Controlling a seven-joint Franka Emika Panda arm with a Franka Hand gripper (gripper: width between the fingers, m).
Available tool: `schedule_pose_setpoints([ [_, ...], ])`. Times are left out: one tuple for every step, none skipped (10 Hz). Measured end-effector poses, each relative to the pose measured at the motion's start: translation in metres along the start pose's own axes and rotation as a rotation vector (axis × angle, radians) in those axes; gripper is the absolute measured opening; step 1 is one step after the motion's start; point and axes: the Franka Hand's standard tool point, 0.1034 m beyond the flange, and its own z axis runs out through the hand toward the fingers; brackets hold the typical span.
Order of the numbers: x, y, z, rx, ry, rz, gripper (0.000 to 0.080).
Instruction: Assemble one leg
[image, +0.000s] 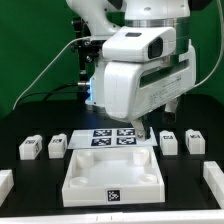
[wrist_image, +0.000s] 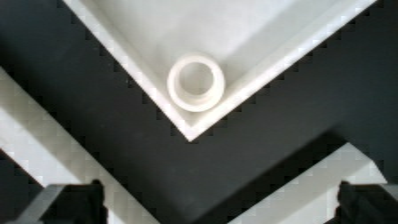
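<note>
Four small white legs with square markers lie on the black table in the exterior view: two at the left (image: 30, 148) (image: 58, 145) and two at the right (image: 168, 140) (image: 194, 141). The large white square piece (image: 112, 172) lies at the front middle. My gripper (image: 150, 127) hangs over its near right corner, mostly hidden by the white hand. In the wrist view the gripper (wrist_image: 217, 206) is open and empty, with dark fingertips (wrist_image: 68, 205) far apart. A corner of the square piece with its round socket (wrist_image: 196, 82) lies below it.
The marker board (image: 112, 137) lies just behind the square piece, under the arm. White blocks show at the front left edge (image: 5, 185) and front right edge (image: 213, 180). A green curtain closes off the back.
</note>
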Motion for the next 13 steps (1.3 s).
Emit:
schedule_pose_setpoints([
  [0.000,0.000,0.000,0.000,0.000,0.000,0.0650],
  [0.000,0.000,0.000,0.000,0.000,0.000,0.0650],
  [0.000,0.000,0.000,0.000,0.000,-0.025,0.0650],
  [-0.002,-0.003,0.001,-0.004,0.003,-0.048,0.0650],
  [-0.011,-0.015,0.005,-0.006,0.001,-0.083,0.0650],
  [-0.025,-0.031,0.009,-0.014,-0.008,-0.230,0.0650],
  [-0.042,-0.045,0.015,-0.025,-0.005,-0.388,0.0650],
  [-0.065,-0.053,0.023,-0.019,-0.011,-0.512,0.0650],
  [-0.080,-0.049,0.028,-0.014,-0.013,-0.656,0.0650],
  [-0.091,-0.043,0.033,-0.009,-0.012,-0.793,0.0650],
  [-0.092,-0.041,0.033,-0.010,-0.017,-0.822,0.0650],
  [-0.092,-0.042,0.034,-0.010,-0.019,-0.836,0.0650],
  [-0.092,-0.042,0.034,-0.009,-0.020,-0.831,0.0650],
])
